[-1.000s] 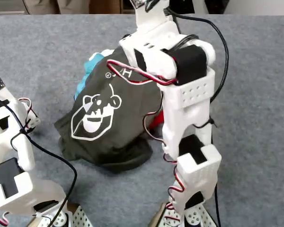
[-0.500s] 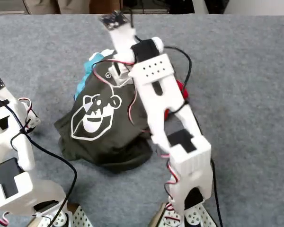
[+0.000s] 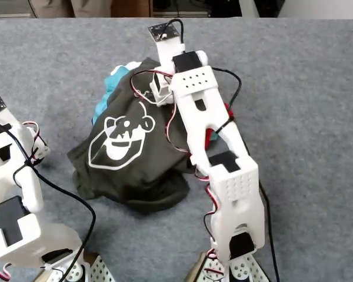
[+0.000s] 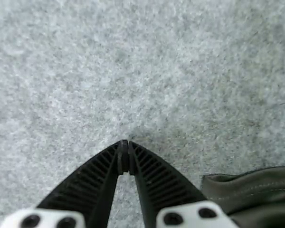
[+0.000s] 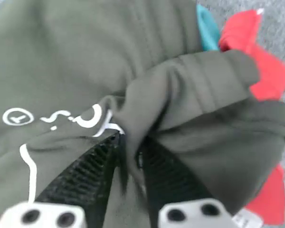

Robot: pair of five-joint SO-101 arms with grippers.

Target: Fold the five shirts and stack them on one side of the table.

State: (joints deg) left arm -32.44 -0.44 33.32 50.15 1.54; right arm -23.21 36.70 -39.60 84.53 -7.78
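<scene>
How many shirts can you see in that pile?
3: a dark green shirt on top, a teal shirt poking out at its far edge, a red shirt peeking from beneath it. Others may be hidden underneath.

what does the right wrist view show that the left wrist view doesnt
Right wrist view, not the left: the right hand shut on a bunched fold of the dark green shirt, its white print, and a red shirt and a teal shirt poking out beyond it.
Left wrist view, not the right: the left hand, shut on nothing, over the grey table.
Both: the dark green shirt, just an edge of it beside the left hand, and some grey table surface.
</scene>
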